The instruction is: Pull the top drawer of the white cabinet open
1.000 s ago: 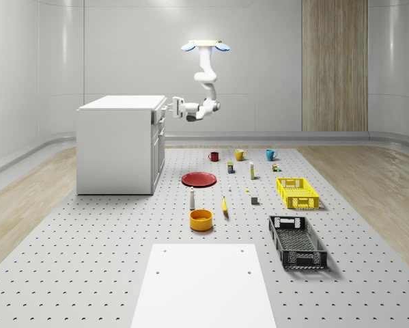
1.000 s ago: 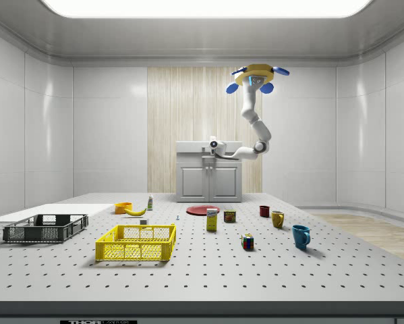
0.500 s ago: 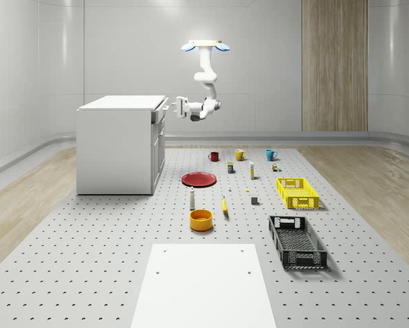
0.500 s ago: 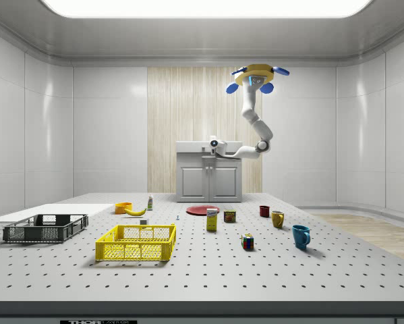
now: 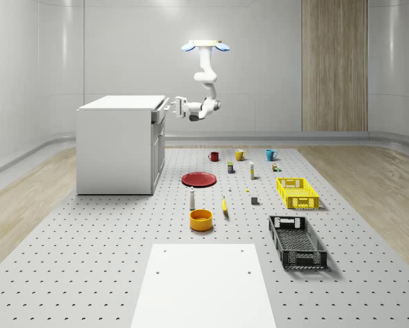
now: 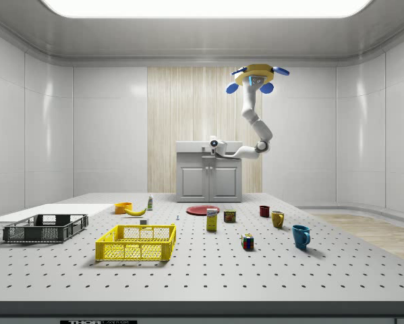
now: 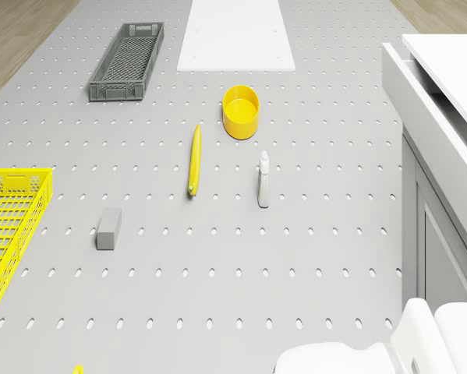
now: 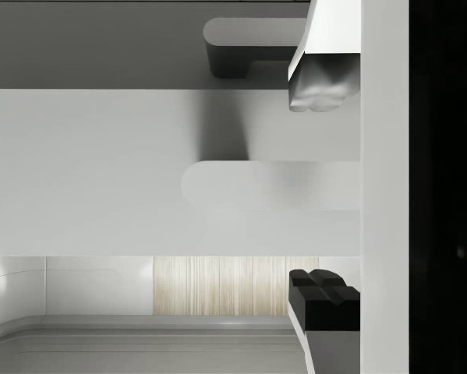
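Drone (image 5: 204, 46) and arm are being shown hovering high above the perforated counter (image 5: 88, 273), at three o'clock from the white cabinet (image 5: 115, 147) in the whole-scene view. The arm is being bent down and toward nine o'clock, so that the gripper (image 5: 171, 107) is being held at the cabinet's front, just under its top edge.

The top drawer (image 7: 428, 132) is being seen in the drone view standing slightly out from the cabinet body, with a narrow gap showing behind its front panel. In the wrist view the jaws are being held wide apart, one fingertip (image 8: 319, 89) at twelve o'clock and the other at six. A pale handle bar (image 8: 249, 187) is being framed between them, apparently untouched.

The step in hand is being judged as the grasp on the handle, with most of the pull not yet made. The next move is being judged to need the jaws closed on the bar, then a straight pull away from the cabinet front, kept level so the drawer is not being jammed.

Open air is being left on the pull side. A red plate (image 5: 199, 179) is lying well below on the counter, clear of the arm. The cabinet's overhanging top edge is the nearest obstruction.
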Controlling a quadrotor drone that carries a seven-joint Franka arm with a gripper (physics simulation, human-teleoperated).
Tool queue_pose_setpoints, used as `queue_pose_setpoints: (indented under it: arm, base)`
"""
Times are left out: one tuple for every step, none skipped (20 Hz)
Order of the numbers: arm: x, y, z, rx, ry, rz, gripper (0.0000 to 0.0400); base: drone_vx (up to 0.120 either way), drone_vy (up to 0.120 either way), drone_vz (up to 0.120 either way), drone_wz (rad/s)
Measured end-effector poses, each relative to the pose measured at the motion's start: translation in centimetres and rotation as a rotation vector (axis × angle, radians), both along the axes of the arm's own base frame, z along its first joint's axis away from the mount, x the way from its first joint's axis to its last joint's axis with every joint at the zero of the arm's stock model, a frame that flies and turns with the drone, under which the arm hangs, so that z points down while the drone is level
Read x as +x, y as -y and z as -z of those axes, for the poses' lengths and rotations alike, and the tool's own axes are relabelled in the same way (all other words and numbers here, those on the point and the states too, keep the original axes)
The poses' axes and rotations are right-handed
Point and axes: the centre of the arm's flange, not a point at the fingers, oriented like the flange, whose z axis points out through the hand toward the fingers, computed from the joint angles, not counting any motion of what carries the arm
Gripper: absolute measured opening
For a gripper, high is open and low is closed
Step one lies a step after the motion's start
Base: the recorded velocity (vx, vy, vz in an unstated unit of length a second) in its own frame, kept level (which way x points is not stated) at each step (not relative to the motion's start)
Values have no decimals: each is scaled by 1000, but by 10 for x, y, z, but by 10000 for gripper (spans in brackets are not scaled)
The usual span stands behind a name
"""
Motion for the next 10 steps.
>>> queue_pose_setpoints:
  arm:
    - [0,-2,-1,0,0,0,301]
    - [0,-3,-1,0,0,0,302]
    - [0,-4,-1,0,0,0,303]
    - [0,-5,-2,0,0,0,303]
    - [0,-5,-2,0,0,0,304]
    - [0,-6,-2,0,0,0,304]
    - [0,-6,-2,0,0,0,304]
    - [0,-7,-2,0,0,0,304]
    - [0,-7,-3,0,0,0,304]
    - [0,-7,-4,0,0,0,305]
  base:
    - [0,0,0,0]
    - [0,0,0,0]
    - [0,0,0,0]
    - [0,0,0,0]
    - [0,0,0,0]
    - [0,0,0,0]
    - [0,0,0,0]
    - [0,0,0,0]
    - [0,0,0,0]
    - [0,0,0,0]
